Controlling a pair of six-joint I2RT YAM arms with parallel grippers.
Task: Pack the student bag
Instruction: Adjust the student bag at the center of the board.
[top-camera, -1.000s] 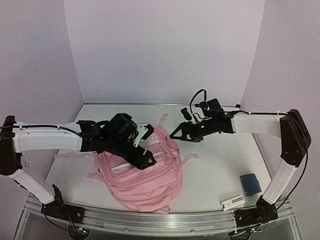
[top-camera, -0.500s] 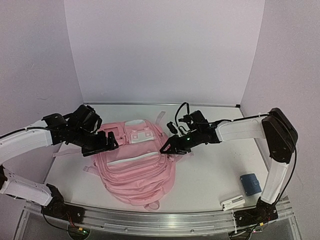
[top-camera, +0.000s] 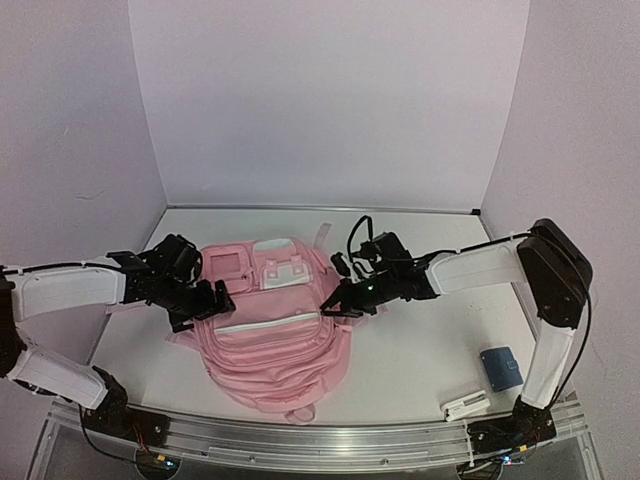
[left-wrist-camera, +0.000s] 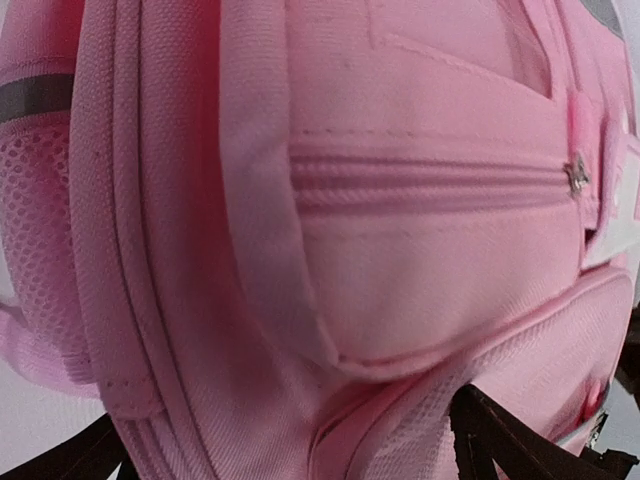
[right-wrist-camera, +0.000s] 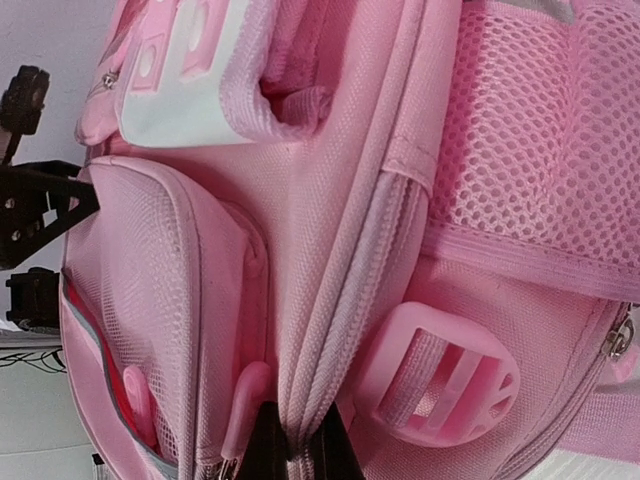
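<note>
The student bag (top-camera: 272, 335), a large soft pink backpack, lies flat mid-table with its front pockets up. My left gripper (top-camera: 208, 299) is at the bag's left edge and stands open. In the left wrist view the bag (left-wrist-camera: 400, 250) fills the frame, with the gripper (left-wrist-camera: 290, 435) spread wide and only the black fingertips (left-wrist-camera: 490, 440) showing at the bottom corners. My right gripper (top-camera: 336, 304) is at the bag's right edge. In the right wrist view that gripper (right-wrist-camera: 298, 452) is shut on the bag's zip seam (right-wrist-camera: 345, 300), next to a round pink strap buckle (right-wrist-camera: 440, 385).
A small blue case (top-camera: 500, 367) and a white flat object (top-camera: 466, 406) lie at the near right of the table. Pink straps (top-camera: 325, 238) trail from the bag's far end. White walls close in the table on three sides.
The left arm drew back from over the bag to its left edge and opened fully. The right gripper came down to the bag's right edge and closed on the zip seam.
</note>
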